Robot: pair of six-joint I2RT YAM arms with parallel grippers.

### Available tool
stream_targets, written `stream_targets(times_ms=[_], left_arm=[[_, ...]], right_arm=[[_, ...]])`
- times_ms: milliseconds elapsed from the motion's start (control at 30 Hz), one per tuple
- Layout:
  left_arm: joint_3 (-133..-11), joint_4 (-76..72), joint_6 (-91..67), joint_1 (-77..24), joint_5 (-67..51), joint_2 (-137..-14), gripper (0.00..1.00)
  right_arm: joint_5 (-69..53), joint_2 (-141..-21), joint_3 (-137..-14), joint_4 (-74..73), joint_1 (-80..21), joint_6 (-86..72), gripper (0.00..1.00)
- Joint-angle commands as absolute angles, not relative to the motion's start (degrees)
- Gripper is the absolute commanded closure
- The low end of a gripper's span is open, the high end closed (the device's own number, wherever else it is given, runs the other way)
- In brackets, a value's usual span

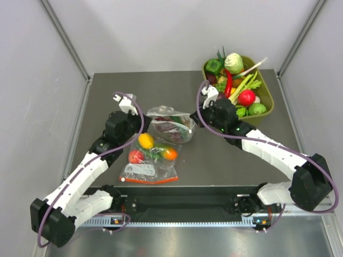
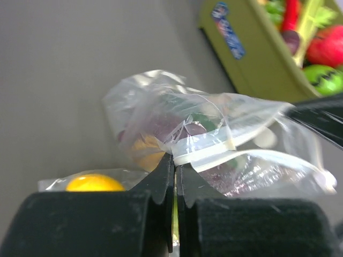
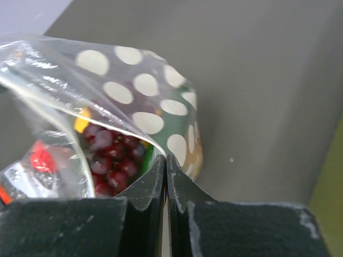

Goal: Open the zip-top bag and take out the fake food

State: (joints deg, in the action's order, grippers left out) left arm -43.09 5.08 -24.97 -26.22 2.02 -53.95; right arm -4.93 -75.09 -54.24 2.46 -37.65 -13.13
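The zip-top bag (image 1: 172,125), clear with white polka dots, hangs between my two grippers over the middle of the table. My left gripper (image 1: 147,116) is shut on its white zip strip (image 2: 206,154); in the left wrist view the gripper (image 2: 175,160) has its jaws pressed together. My right gripper (image 1: 193,122) is shut on the bag's opposite top edge, its tips (image 3: 166,159) closed on the dotted film (image 3: 144,88). Fake food shows through the plastic: a dark red grape cluster (image 3: 110,156), a green piece (image 3: 148,151) and a yellow piece (image 2: 143,152).
A plain clear bag (image 1: 149,161) with a red-orange zip strip lies in front of the held bag, holding round yellow, red and orange fruits; its yellow one (image 2: 95,183) shows beside my left fingers. A green bin (image 1: 266,101) of toy vegetables stands at the back right.
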Motion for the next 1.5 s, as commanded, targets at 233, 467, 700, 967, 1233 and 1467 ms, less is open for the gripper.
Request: stream_targets(times_ms=[233,467,700,967,1233,1467], left_arm=[[-43.42,-1.58,-22.5,-25.93,-14.31,-59.58,1.0],[-42.89,-6.5,-23.29,-26.1,-17.49,-61.0,1.0],[-44.12,-6.59,-22.5,-26.1,-17.66,-60.29,1.0],[-44.12,-7.47,-23.47,-26.1,-18.72,-58.36,1.0],[-44.3,-6.77,-23.03,-26.19,-20.04,-57.04,1.0],[-44.3,-6.42,-22.15,-26.28,-21.88,-56.16,1.0]], right_arm=[[2.02,-73.65,-49.75,1.06,-34.8,-14.59,1.0],[0.18,-68.56,-50.27,0.18,-34.89,-12.75,0.59],[-6.58,-61.26,-53.43,0.18,-38.4,-10.37,0.47],[-21.6,-66.61,-56.77,3.86,-40.69,-13.79,0.54],[-21.54,-75.58,-59.94,3.43,-42.54,-14.06,0.55],[-15.91,-79.62,-62.31,2.81,-42.54,-14.15,0.53]])
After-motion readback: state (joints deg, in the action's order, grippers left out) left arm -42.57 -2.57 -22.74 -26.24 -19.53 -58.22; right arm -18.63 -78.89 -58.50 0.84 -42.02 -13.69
